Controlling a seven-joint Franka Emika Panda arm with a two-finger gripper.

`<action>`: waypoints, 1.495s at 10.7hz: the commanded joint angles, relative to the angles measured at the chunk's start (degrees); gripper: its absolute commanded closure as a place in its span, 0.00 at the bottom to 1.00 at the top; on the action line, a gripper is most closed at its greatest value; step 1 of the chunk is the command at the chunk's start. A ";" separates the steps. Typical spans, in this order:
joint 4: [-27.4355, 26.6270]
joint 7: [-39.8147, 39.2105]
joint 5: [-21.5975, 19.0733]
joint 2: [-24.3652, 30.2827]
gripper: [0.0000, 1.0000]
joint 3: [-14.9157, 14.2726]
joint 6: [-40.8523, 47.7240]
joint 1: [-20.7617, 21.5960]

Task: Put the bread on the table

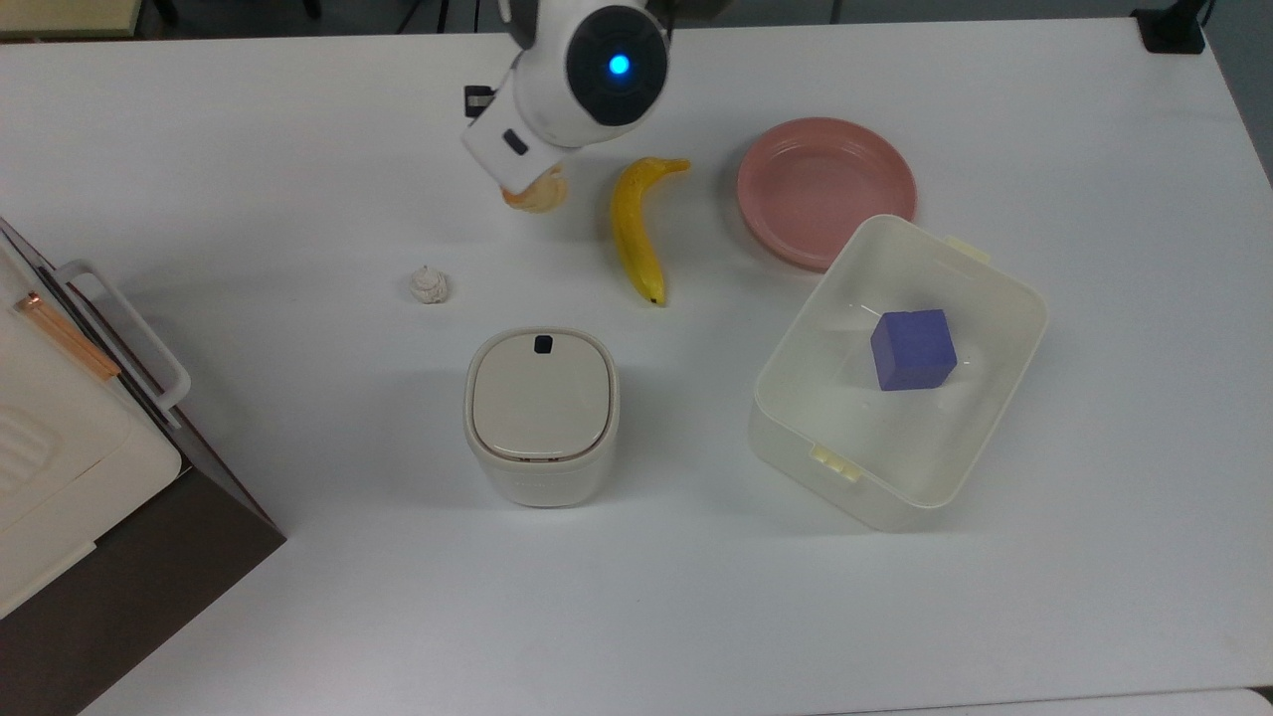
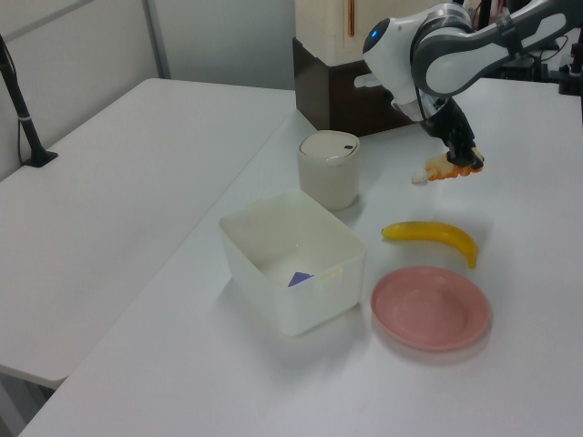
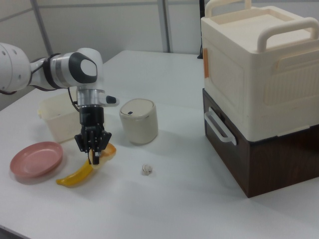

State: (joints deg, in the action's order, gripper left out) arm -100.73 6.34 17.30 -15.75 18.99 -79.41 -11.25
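— While the top view looks straight down, what does the surface look like?

— A large white table (image 1: pixel 298 149) fills it, with a dark strip of floor along the far edge. On it are a banana (image 1: pixel 635 227), a pink plate (image 1: pixel 825 191) to the top view's right of the banana, a cream tub (image 1: pixel 900 373) holding a blue cube (image 1: pixel 912 349), a lidded canister (image 1: pixel 542 416), a small white ball (image 1: pixel 430 285), and a cream-and-brown cabinet (image 1: pixel 70 447) at the top view's left edge.

— And the arm there?

— Its white wrist hangs over the far middle of the table. The bread (image 1: pixel 535 189) peeks out beneath it, just to the top view's left of the banana's stem end.

— The left view?

— A second white table (image 2: pixel 109 182) stands alongside, a pale wall behind. The arm (image 2: pixel 428 55) reaches down from the far right, and the gripper (image 2: pixel 463 159) is closed on the bread (image 2: pixel 439 169), which is low over the table beyond the banana (image 2: pixel 433 237).

— The right view?

— The arm (image 3: pixel 65 69) comes in from the right view's left and points down at a slant. The black fingers (image 3: pixel 92 142) pinch the bread (image 3: pixel 107 151), which hangs just beside the banana (image 3: pixel 77 175), near the canister (image 3: pixel 139 121).
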 commanded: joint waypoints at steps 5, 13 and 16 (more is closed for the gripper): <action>0.09 0.43 0.72 0.90 0.00 -2.12 0.22 0.61; 11.32 -0.27 -5.22 8.44 0.00 -4.92 -0.75 -2.11; 15.11 -5.80 -15.17 15.03 0.00 -12.38 -0.31 0.42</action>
State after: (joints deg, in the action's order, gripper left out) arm -86.89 4.75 7.79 -6.28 12.46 -79.58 -13.73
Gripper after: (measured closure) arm 0.000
